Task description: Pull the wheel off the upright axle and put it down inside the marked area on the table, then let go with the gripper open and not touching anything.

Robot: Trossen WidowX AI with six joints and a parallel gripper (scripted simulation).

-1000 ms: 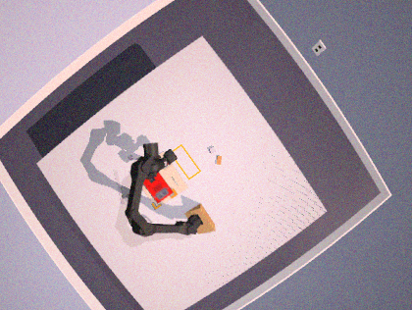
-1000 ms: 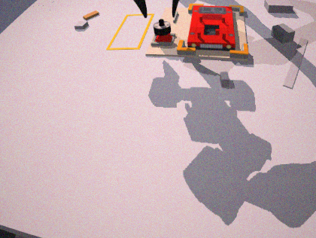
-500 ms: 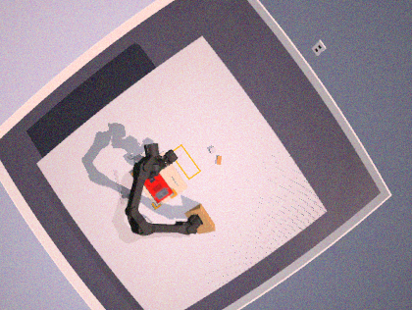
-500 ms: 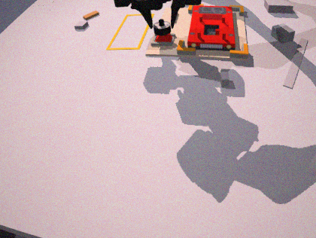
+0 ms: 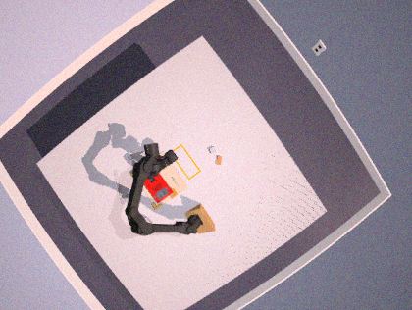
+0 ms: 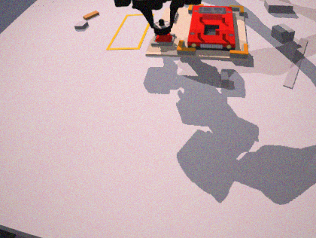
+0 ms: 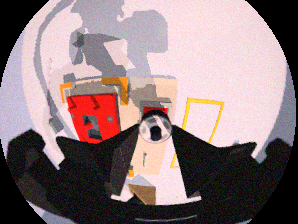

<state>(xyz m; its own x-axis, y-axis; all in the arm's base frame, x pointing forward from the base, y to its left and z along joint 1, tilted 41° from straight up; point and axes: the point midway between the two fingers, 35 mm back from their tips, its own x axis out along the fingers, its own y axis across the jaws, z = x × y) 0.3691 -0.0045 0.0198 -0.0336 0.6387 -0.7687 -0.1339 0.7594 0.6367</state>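
Observation:
The wheel (image 6: 162, 30) (image 7: 147, 129), a black tyre with a pale hub, is around the dark upright axle (image 6: 162, 22) (image 7: 156, 132). The axle's red and grey base stands on the beige board (image 6: 151, 53) (image 7: 167, 89). My gripper (image 6: 162, 27) (image 7: 155, 126) is shut on the wheel, one finger at each side of the tyre. The marked area, a yellow outline (image 5: 190, 158) (image 6: 123, 49) (image 7: 205, 101), lies on the table beside the board, with nothing inside it. In the top view the arm hides the wheel.
A red car body (image 5: 158, 188) (image 6: 229, 34) (image 7: 107, 107) sits between orange corner pieces on the board, close beside the axle. A small grey piece (image 5: 211, 149) (image 6: 81, 25) and an orange piece (image 5: 219, 159) (image 6: 91, 15) lie beyond the marked area. Grey blocks (image 6: 283, 33) lie past the car body.

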